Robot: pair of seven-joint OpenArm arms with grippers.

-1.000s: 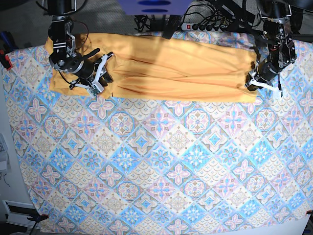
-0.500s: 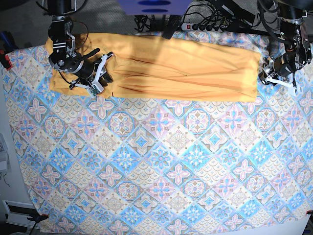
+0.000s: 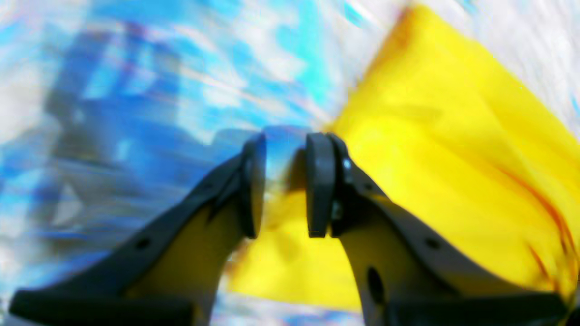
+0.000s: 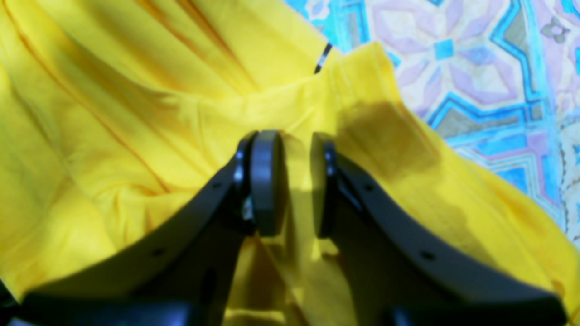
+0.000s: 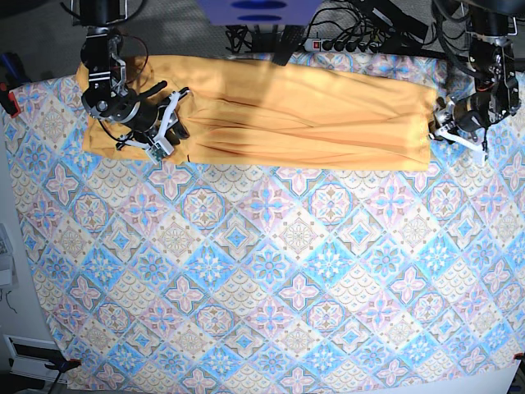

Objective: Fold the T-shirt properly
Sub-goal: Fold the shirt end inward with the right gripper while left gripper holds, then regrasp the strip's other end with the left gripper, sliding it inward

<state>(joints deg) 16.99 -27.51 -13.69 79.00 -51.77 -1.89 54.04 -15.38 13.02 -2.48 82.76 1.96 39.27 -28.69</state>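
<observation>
Base view is showing the left gripper now parted and empty just off the T-shirt's end edge, having let go of the hem it pinched a second ago, so that fold looks laid. Meanwhile the right gripper, narrowly parted, is resting over bunched cloth at the other end; the mustard T-shirt is lying as a long creased band along the far edge of the patterned tablecloth.

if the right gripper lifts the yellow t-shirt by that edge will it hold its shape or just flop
Probably flop: the T-shirt lies in soft creases and folds, so the lifted part would likely drape off the right gripper. It looks thin and light, so it may drag and bunch along the tablecloth rather than slide flat. Layers could also separate where they overlap near the pads.
</observation>
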